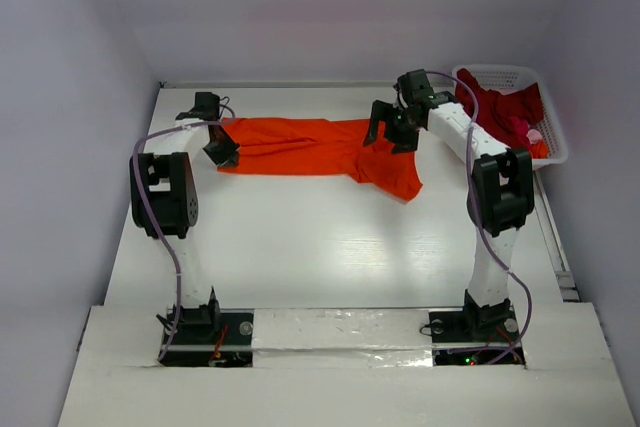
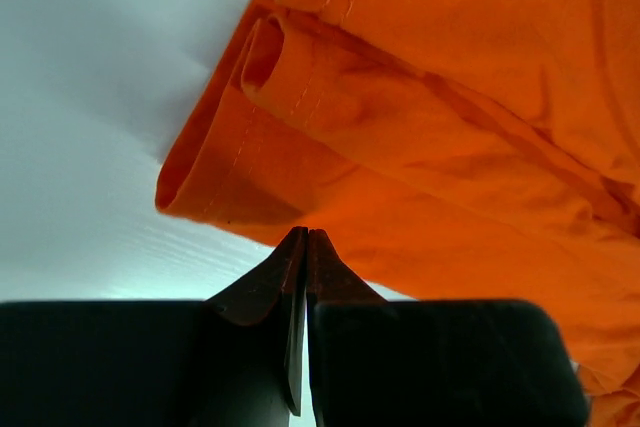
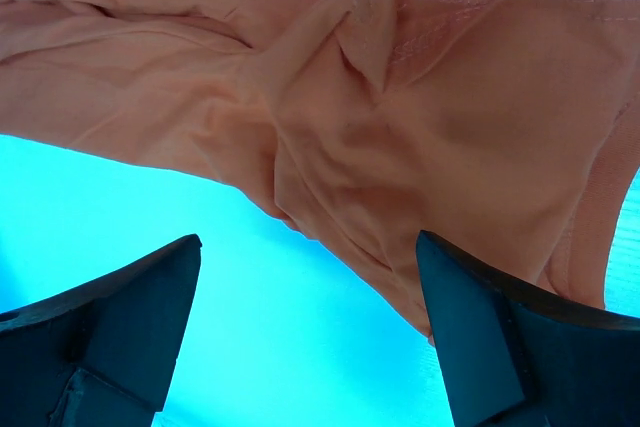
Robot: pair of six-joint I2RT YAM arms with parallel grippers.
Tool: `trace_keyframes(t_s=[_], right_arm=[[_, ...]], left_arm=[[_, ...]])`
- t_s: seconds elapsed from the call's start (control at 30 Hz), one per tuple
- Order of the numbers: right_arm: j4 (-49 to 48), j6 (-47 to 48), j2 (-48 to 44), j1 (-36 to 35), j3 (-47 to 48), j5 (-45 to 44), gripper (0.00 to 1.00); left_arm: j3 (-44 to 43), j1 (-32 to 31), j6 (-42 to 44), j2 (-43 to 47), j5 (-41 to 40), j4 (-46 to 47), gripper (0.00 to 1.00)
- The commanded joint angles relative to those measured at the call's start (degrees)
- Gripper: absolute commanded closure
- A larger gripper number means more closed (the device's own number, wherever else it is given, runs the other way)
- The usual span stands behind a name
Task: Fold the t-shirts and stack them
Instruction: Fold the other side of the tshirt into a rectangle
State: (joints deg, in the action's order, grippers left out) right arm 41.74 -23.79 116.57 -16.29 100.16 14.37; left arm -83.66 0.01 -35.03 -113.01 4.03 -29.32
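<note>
**Orange tee mid-fold, both grippers empty**

The orange t-shirt (image 1: 310, 147) lies as a long band on the table (image 1: 330, 257), left of the basket (image 1: 556, 152), which holds the other tees (image 1: 498, 105). Likely step: re-grip the ends for the next fold. To do it well, bite both layers at the hem and lift both ends level, without dragging.

The left gripper (image 2: 304, 234) is at the end far from the basket. Its fingers are pressed together with the tips at the hem, and no cloth shows between them.

The right gripper (image 3: 308, 242) is at the end nearer the basket, spread wide over the cloth and holding nothing.

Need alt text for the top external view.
An orange t-shirt lies stretched across the far side of the table, the left gripper at its left end and the open right gripper over its right end. A white basket at far right holds dark red and pink cloth.
</note>
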Motion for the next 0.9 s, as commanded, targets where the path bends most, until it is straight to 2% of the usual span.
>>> trace_keyframes(t_s=[0.0,0.57,0.87], right_arm=[[-2.45,0.24,-2.84,0.03,-0.4,0.48,0.06],[-3.77,0.15,-3.9,0.03,-3.66,1.27,0.06],[-3.94,0.15,-3.64,0.03,-3.74,1.45,0.06]], left_arm=[[-3.96,0.16,-0.48,-0.8,-1.05,1.11,1.0],[-19.16,-0.36,-0.31,-12.05,-2.89,-2.93,1.0],[-18.74,-0.36,0.4,-7.05,-2.89,-6.27,1.0]])
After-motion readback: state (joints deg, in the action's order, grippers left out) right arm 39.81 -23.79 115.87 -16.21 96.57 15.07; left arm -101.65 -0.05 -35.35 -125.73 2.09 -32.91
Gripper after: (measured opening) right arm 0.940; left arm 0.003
